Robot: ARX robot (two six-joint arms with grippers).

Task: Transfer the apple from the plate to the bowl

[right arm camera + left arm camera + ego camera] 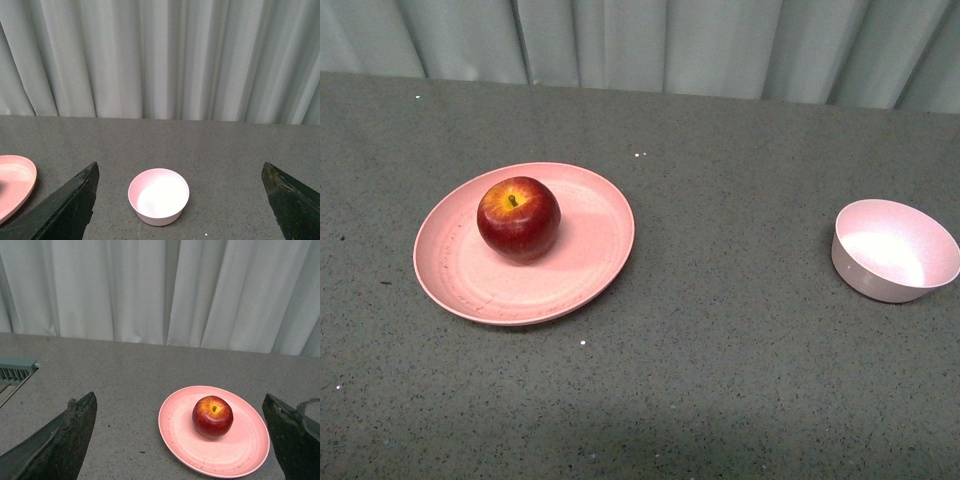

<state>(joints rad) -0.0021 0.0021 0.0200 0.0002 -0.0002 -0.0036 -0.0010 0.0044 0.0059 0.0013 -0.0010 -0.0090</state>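
Plainly, the transfer is not yet begun: the apple (518,218) sits upright, stem up, on the salmon-pink plate (590,262), a little off the plate's centre toward its far left part, its weight on the flat floor so it does not roll. The pale pink bowl (865,280) stands empty on the grey speckled table (720,360), well apart from the plate on the plate's right, with bare surface between them. The left gripper (179,396) hangs on the robot's side of the plate and above it, its dark fingers spread wide with nothing between them; the spread looks broader than the apple, which suits a descent around the fruit. The right gripper (180,164) is likewise gaping and empty, and looks down on the bowl, with only the plate's rim at the edge of its view. Since the left arm is the one facing the plate, I judge the pick falls to it. The glossy, round skin may slip, so a grip across the widest part seems wise.
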